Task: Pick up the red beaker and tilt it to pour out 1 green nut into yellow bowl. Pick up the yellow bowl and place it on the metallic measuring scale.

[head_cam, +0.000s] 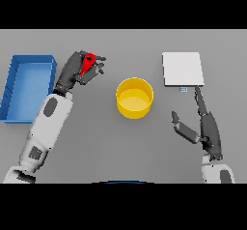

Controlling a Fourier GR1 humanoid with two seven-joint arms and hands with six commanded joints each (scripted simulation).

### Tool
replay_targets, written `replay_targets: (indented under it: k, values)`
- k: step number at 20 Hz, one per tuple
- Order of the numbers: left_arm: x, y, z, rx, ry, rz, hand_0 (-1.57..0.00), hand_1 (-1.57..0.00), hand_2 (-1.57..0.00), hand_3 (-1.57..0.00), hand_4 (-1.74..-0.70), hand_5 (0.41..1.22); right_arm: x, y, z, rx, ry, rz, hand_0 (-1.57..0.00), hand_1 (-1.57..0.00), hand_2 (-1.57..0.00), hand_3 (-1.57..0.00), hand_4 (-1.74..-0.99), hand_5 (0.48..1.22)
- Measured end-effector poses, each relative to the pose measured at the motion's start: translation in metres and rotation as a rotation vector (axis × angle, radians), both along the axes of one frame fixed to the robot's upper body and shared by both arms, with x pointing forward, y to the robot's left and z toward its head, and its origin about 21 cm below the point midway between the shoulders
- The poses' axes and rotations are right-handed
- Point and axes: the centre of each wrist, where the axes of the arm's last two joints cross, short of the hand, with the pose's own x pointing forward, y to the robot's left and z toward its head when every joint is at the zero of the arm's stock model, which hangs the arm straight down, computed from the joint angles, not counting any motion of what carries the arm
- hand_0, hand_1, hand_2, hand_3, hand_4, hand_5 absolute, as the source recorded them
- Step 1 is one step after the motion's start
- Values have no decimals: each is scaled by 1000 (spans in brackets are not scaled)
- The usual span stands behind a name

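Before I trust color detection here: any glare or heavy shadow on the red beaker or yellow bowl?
Head view: lighting is flat and even, no glare; the yellow bowl shows only mild inner shading; the red beaker is mostly hidden by the left hand, not by shadow; the scale reads uniformly pale.

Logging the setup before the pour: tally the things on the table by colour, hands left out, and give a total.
Red: 1, the red beaker, held in the left hand
Yellow: 1, the yellow bowl
Blue: 1, the blue bin
White: 1, the measuring scale
Total: 4
No green nut shows in this view.
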Motion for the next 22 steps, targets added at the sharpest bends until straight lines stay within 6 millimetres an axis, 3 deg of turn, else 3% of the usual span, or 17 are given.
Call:
replay_targets:
  k: [5, 10, 15, 17, 18, 22]
  values:
    - [-8, -24, 10, 147, 10, -26, -1567, -1567, -1567, -1565, -1736, 1117, 2, 1, 4, 9, 11, -6, 1, 1, 1, 1, -1255, 681]
    - [-5, -40, 23, 527, -50, -48, -1570, -1570, -1570, -1569, -1739, 1127, 2, 3, 5, 28, 22, 1, 1, 1, 1, 1, -1256, 690]
    - [-1, -60, 35, 846, -145, -130, -1571, -1571, -1571, -1570, -1740, 1190, -2, 6, 4, 29, 16, 4, 1, 1, 1, 1, -1274, 704]
    - [1, -61, 36, 939, -175, -169, -1571, -1571, -1571, -1571, -1649, 1201, -2, 4, 6, 24, 9, 1, 1, 1, 1, 1, -1284, 705]
    - [3, -64, 40, 993, -188, -194, -1571, -1571, -1571, -1571, -1666, 1205, -2, 5, 5, 35, 9, 7, 1, 1, 1, 1, -1283, 702]
    - [5, -81, 51, 1204, -228, -303, -1571, -1571, -1571, -1277, -1701, 1215, -4, 5, -1, 71, 13, -1, 1, 1, 1, 1, -1292, 678]
